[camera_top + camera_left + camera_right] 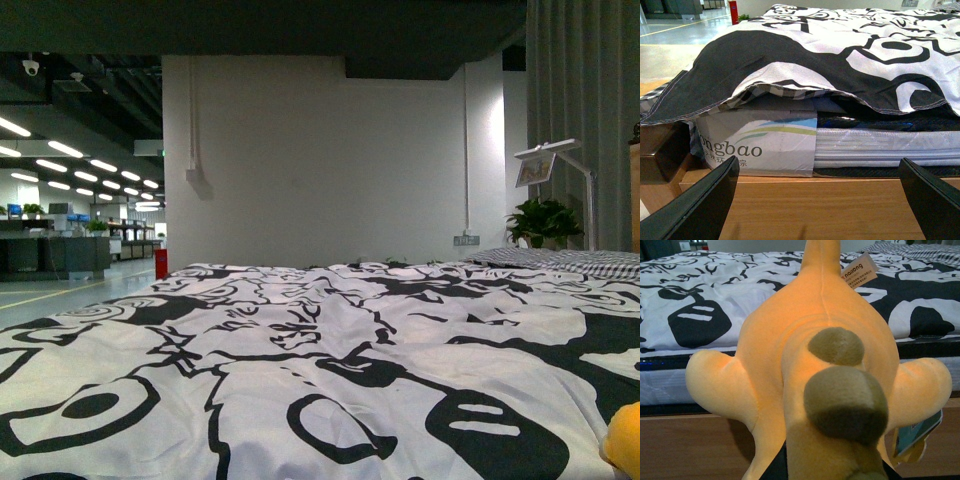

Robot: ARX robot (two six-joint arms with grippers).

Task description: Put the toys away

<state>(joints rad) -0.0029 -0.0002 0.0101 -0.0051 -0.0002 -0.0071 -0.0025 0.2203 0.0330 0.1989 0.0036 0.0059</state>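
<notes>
The orange-yellow plush animal (805, 365) with olive-green bumps fills the right wrist view, held in front of the bed's side. My right gripper (832, 472) is shut on it near its lower end, the fingers mostly hidden by the plush. A tan tag (860, 271) and a blue-green tag (917, 432) hang from it. A bit of orange plush (625, 440) shows at the bottom right corner of the front view. My left gripper (820, 200) is open and empty, low beside the bed over a wooden board (815, 210).
A bed with a black-and-white patterned cover (320, 350) fills the front. A striped pillow (590, 262), a potted plant (543, 222) and a white lamp (555, 160) stand at the back right. The mattress side (880, 145) and a white printed box (755, 145) show under the cover.
</notes>
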